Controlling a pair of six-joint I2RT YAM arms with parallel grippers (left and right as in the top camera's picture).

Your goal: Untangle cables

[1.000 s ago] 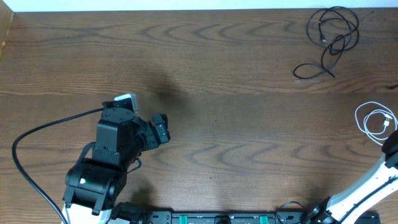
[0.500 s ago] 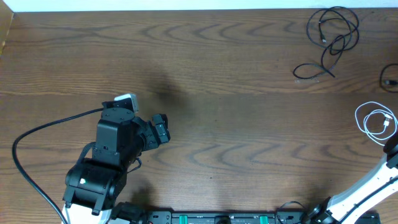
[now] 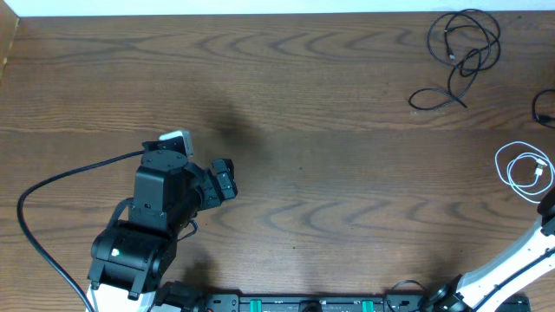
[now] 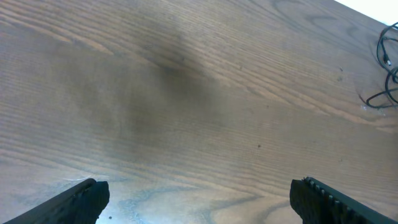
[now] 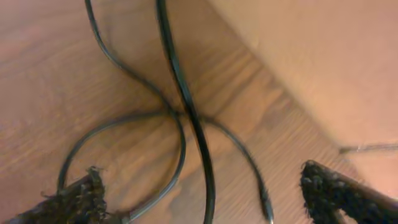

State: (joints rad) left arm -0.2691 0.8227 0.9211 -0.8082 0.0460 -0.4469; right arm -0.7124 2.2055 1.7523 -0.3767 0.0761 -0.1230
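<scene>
The fingers of your right gripper (image 5: 205, 190) are wide apart, with a black cable (image 5: 186, 106) lying between them. The fingers of your left gripper (image 4: 199, 199) are wide apart too. A second black cable (image 4: 387, 81) lies far ahead of them, to the right.

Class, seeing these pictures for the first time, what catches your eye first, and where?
The bulky left arm crouches lower left, its left gripper open over the table. Far right lie a tangled black cable and, below it, a coiled white cable. The open right gripper hangs over another looped black cable.
</scene>
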